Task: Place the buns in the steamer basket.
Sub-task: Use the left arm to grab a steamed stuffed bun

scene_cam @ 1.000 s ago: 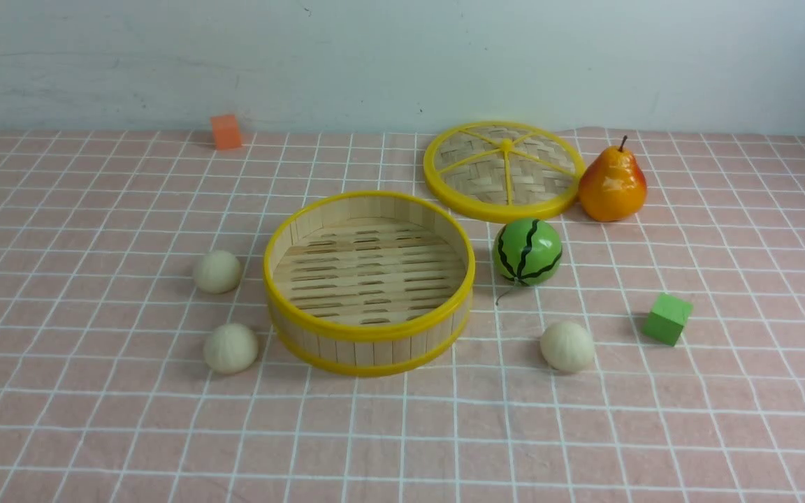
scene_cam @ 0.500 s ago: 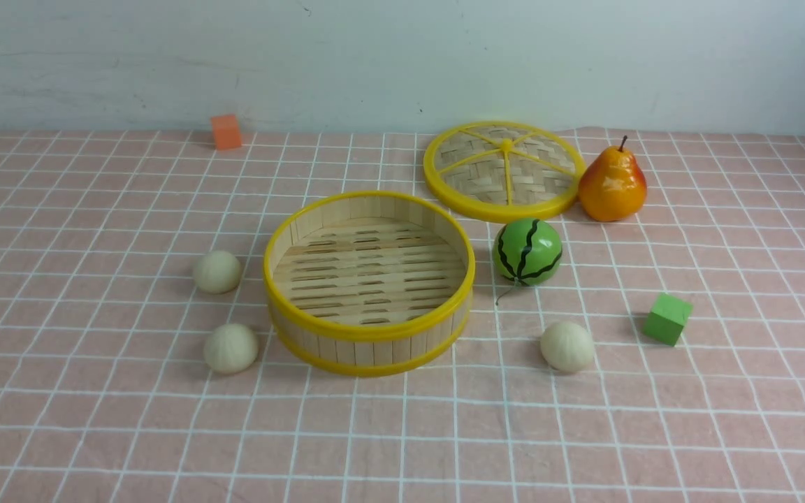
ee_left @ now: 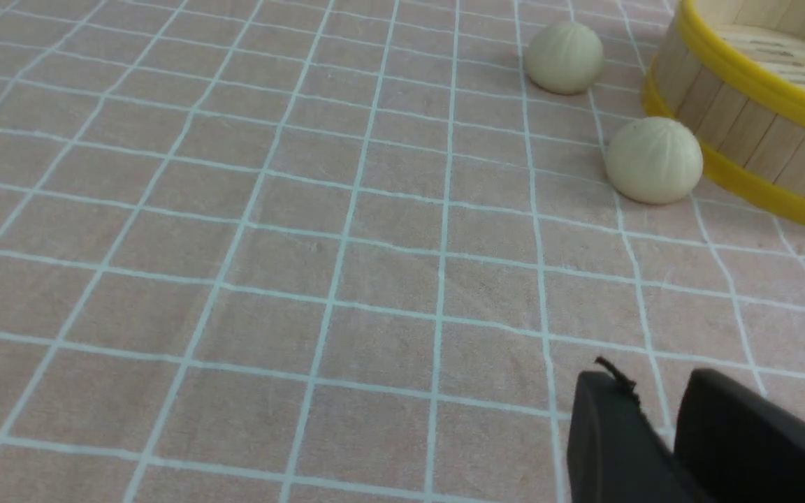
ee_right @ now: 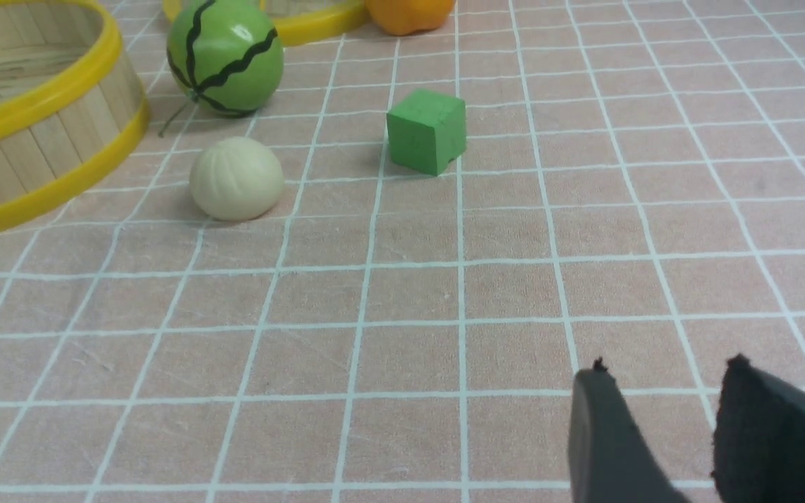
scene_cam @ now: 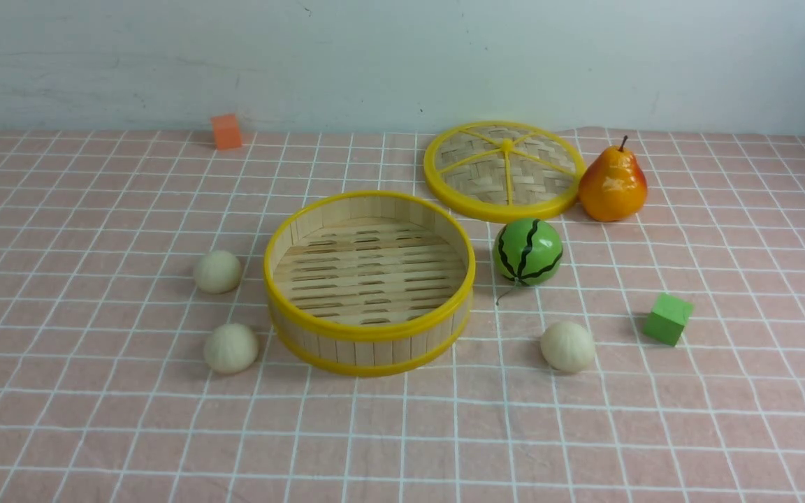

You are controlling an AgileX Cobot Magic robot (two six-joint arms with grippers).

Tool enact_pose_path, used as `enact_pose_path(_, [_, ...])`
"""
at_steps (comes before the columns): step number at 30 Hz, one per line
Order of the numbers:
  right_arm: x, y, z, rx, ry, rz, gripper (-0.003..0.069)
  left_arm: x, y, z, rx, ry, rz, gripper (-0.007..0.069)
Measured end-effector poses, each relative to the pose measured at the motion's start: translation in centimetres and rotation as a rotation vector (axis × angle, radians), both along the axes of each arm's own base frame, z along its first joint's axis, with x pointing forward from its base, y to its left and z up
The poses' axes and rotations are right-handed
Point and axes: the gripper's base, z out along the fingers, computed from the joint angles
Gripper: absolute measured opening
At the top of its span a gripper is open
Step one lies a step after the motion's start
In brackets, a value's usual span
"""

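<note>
Three cream-white buns lie on the pink checked cloth: one (scene_cam: pixel 217 272) and another (scene_cam: pixel 231 347) left of the steamer basket (scene_cam: pixel 369 334), and a third (scene_cam: pixel 567 346) to its right. The basket holds nothing. Neither arm shows in the front view. In the left wrist view my left gripper (ee_left: pixel 654 381) is slightly open and empty, well short of the two left buns (ee_left: pixel 654 160) (ee_left: pixel 564 57) beside the basket (ee_left: pixel 759 91). In the right wrist view my right gripper (ee_right: pixel 664 370) is slightly open and empty, short of the third bun (ee_right: pixel 236 178).
A green striped watermelon ball (scene_cam: pixel 527 251) sits right of the basket, close to the third bun. A green cube (scene_cam: pixel 667 318) lies further right. The woven lid (scene_cam: pixel 504 170) and a pear (scene_cam: pixel 612 185) stand behind. An orange block (scene_cam: pixel 226 131) is at the back left.
</note>
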Motion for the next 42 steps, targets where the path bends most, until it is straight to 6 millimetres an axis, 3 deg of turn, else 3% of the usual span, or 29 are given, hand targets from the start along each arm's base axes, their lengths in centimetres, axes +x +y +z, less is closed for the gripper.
enact_pose_path(5, [0.2,0.0,1.0,0.005,-0.125,-0.002,0.0240,0.2,-0.1,1.0,-0.052,-0.107,0.004,0.0155])
enact_pose_path(17, [-0.2,-0.1,5.4,0.030,-0.607,-0.009,0.0240,-0.5,0.6,6.4,-0.104,-0.719,0.056,0.0164])
enact_pose_path(20, [-0.8,-0.1,6.6,0.077,-0.753,-0.006,0.0240,-1.3,0.8,7.8,-0.269,-0.894,0.049,0.0164])
enact_pose_path(23, [-0.9,-0.2,6.9,0.088,-0.789,-0.005,0.0239,-1.5,0.9,8.2,-0.395,-0.927,0.026,0.0164])
enact_pose_path(27, [-1.0,-0.1,8.8,0.085,-0.794,-0.005,0.0169,-1.8,0.5,11.7,-0.435,-0.908,-0.018,0.0107])
enact_pose_path(28, [-0.7,-0.1,10.5,0.058,-0.772,-0.008,0.0101,-1.4,0.3,14.1,-0.366,-0.870,-0.022,0.0041])
enact_pose_path(29, [-0.5,-0.1,11.5,0.036,-0.752,-0.010,0.0054,-0.9,0.2,15.3,-0.316,-0.827,-0.019,0.0002])
enact_pose_path(30, [-0.2,-0.1,11.8,0.031,-0.738,-0.011,0.0045,-0.7,0.2,15.6,-0.301,-0.820,-0.019,-0.0003])
enact_pose_path(31, [0.6,-0.1,12.8,-0.014,-0.665,-0.013,-0.0007,0.5,0.1,17.1,-0.238,-0.753,-0.010,-0.0014])
enact_pose_path(33, [2.3,0.0,13.1,-0.062,-0.525,-0.008,-0.0016,3.0,0.0,18.2,-0.182,-0.643,0.001,-0.0014])
enact_pose_path(35, [4.2,0.1,12.7,-0.087,-0.337,0.003,-0.0015,5.7,0.0,17.9,-0.144,-0.524,0.010,-0.0014])
enact_pose_path(36, [4.4,0.1,12.6,-0.087,-0.326,0.004,-0.0015,6.0,0.0,17.9,-0.141,-0.508,0.011,-0.0014])
enact_pose_path(38, [6.8,0.2,11.2,-0.099,-0.058,0.021,-0.0011,10.0,-0.1,16.6,-0.123,-0.283,0.026,-0.0014])
enact_pose_path(39, [7.0,0.2,11.3,-0.098,-0.042,0.022,-0.0011,10.7,-0.1,16.4,-0.122,-0.241,0.029,-0.0014])
enact_pose_path(41, [8.7,0.5,10.1,-0.093,0.231,0.050,-0.0010,14.4,-0.3,15.2,-0.124,0.035,0.044,-0.0014])
enact_pose_path(42, [9.0,0.6,10.1,-0.093,0.250,0.055,-0.0010,14.4,-0.3,15.2,-0.124,0.035,0.043,-0.0014])
